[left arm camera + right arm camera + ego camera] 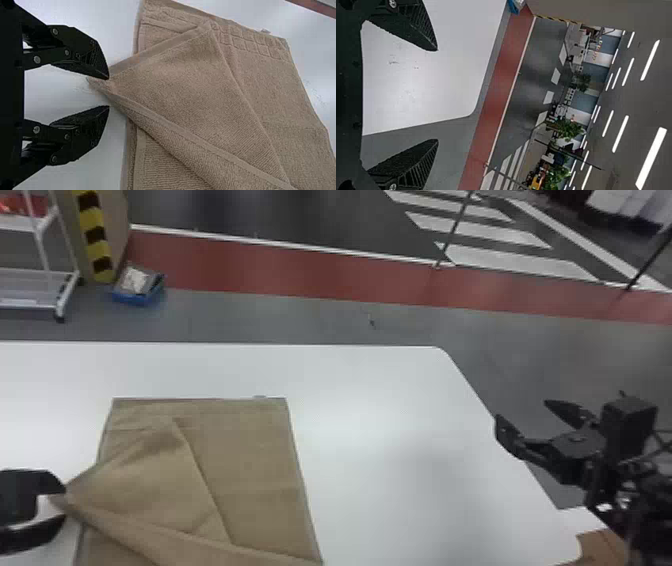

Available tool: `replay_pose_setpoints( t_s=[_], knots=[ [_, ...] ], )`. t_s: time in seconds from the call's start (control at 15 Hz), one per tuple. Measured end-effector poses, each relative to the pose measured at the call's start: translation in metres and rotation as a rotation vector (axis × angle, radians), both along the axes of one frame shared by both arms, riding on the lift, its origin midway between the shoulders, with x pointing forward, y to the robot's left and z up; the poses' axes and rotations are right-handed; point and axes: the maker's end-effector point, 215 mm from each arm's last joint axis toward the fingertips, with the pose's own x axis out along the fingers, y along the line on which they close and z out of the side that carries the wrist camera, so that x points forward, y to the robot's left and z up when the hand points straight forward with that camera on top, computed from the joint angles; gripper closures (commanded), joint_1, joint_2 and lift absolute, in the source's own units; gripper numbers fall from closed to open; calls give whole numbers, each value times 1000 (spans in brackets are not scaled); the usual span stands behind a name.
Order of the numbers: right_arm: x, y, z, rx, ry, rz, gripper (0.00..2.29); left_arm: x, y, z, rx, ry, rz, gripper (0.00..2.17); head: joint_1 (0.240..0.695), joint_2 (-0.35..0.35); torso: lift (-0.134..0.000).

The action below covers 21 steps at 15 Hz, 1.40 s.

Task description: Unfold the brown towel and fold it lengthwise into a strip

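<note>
Your left hand [65, 504] is resting spread at one corner of the brown towel [255, 470], which is showing a pointed, diagonal flap.

Your widest free room lies right of the towel [260, 470].
You have a broad lane over the tabletop [380, 415] between the towel and the right gripper [521, 410], and a narrower strip beyond the towel's far edge. At your left gripper [64, 505], the folded corner crowds one of the parted jaws; between that corner and the other, you have a gap.
</note>
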Motion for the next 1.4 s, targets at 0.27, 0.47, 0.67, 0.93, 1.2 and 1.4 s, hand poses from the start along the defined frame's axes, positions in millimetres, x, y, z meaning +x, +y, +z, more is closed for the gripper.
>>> replay_pose_setpoints(
  t_s=[0.27, 0.47, 0.67, 0.93, 1.2, 1.4],
  knots=[
    [-2, -2, -1, 4, -2, -7, 56, 4, 0, 1, 28, -8, -10, 2024, 695, -314, -125],
    [-1, -1, -1, 6, -2, -6, 53, 12, 5, 4, 33, -34, 29, 2091, 695, -305, -125],
    [8, 9, 2, -2, -6, 20, 49, 12, 5, 10, 40, -38, 26, 2142, 695, -294, -125],
    [45, 74, 1, -178, 46, 208, 60, 13, 6, 32, 30, -66, 24, 2142, 695, -217, -125],
    [97, 164, -25, -378, 117, 404, 83, 5, 14, 31, 35, -64, 44, 2142, 695, -89, -125],
    [133, 213, -56, -491, 178, 492, 103, 3, 14, 29, 31, -57, 52, 2142, 695, -35, -125]
  ],
)
